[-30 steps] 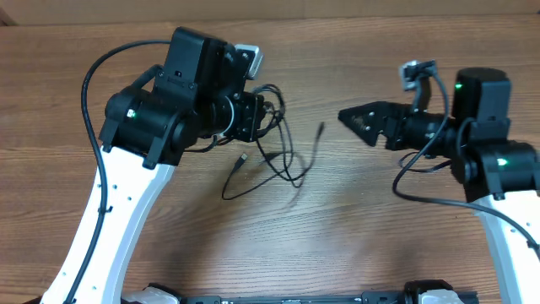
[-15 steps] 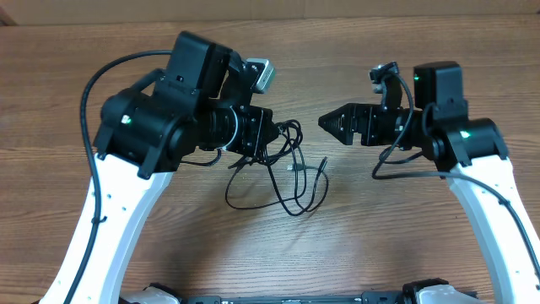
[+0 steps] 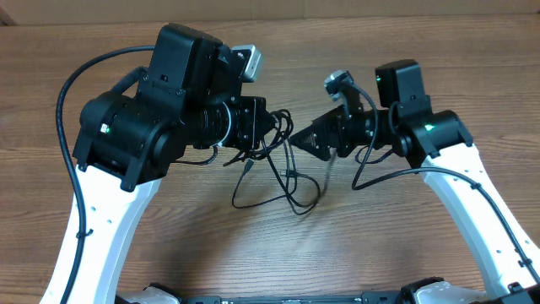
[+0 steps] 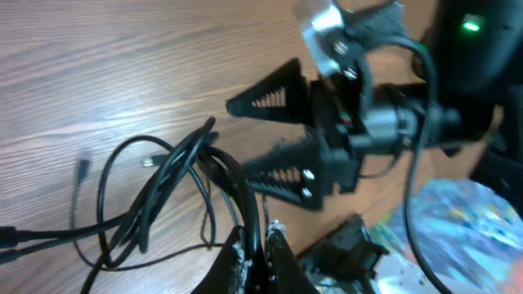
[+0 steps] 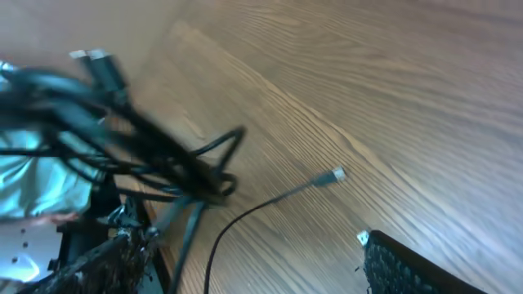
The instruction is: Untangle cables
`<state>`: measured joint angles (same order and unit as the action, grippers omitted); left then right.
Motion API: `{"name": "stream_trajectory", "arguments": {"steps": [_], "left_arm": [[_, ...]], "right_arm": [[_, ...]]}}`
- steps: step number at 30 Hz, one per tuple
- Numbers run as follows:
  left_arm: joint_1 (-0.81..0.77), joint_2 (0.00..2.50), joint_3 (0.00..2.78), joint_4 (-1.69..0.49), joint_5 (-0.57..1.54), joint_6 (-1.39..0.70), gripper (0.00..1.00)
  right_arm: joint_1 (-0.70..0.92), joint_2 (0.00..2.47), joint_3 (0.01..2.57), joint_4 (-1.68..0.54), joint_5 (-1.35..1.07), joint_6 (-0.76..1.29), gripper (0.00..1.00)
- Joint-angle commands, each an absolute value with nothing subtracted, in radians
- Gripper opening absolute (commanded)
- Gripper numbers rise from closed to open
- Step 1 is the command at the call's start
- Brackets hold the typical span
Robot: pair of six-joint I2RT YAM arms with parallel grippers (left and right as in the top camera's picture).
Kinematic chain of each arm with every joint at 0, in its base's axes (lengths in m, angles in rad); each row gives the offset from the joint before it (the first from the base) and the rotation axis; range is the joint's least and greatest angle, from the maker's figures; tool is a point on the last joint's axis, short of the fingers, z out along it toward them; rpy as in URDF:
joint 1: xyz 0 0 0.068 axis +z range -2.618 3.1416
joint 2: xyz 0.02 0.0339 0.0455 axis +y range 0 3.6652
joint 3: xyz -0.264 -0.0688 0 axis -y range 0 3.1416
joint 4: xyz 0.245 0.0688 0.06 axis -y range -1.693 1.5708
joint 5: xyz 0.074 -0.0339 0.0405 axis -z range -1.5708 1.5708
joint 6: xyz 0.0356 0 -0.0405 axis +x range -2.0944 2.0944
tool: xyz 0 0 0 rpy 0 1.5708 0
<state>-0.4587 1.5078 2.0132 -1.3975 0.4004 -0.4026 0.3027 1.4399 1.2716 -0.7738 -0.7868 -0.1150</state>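
The cables [image 3: 291, 181] are thin black cords in a tangle, hanging from my left gripper [image 3: 272, 127] in loops down to the wooden table [image 3: 405, 245]. In the left wrist view my left gripper [image 4: 255, 237] is shut on one black cable, and the bundle [image 4: 163, 188] spreads out to the left of it. My right gripper [image 3: 301, 140] is open just right of the tangle, its two toothed fingers [image 4: 278, 94] wide apart. In the right wrist view a loose cord [image 5: 245, 214] with a plug tip [image 5: 337, 174] runs between the open fingers of my right gripper [image 5: 245, 245].
Thicker black wires [image 3: 72, 80] loop off the left arm, and another [image 3: 371, 173] off the right arm. The table's far edge [image 3: 337, 19] runs along the top. A blurred shiny patch [image 4: 458, 220] shows at the lower right of the left wrist view.
My right arm has swung left until its open fingers are at the tangle. The left arm has shifted slightly left, still holding the cable, and the loops moved with it.
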Motion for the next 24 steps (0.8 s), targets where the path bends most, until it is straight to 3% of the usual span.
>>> {"name": "stream_trajectory", "arguments": {"steps": [1,24], "left_arm": [[-0.461,1.502,2.038,-1.399,0.305,-0.441,0.04],[-0.462,1.502,2.038,-1.368,0.426,-0.575,0.04]], "right_arm": [[0.313,1.435,1.290,-0.751,-0.825,-0.174,0.83],[0.314,1.435,1.290,-0.584,-0.859,-0.173,0.78]]}}
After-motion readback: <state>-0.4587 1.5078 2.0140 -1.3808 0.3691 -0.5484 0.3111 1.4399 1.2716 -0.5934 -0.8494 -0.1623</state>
